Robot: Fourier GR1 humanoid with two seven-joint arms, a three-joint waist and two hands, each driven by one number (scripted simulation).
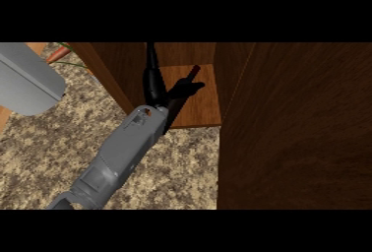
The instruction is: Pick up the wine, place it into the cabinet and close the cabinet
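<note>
I see one grey forearm [120,152] slanting up from the lower edge into the open cabinet [196,96]. Its black hand [163,91] sits over the shelf; I cannot tell its fingers' state.

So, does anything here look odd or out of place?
Nothing stands out. The left hand is inside the cabinet beside the dark wine, and the door stands open. Nothing looks spilled or broken.

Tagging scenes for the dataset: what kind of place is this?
Probably a kitchen: speckled rug, wooden cabinet with an open shelf, and what may be a carrot at the top left corner.
</note>
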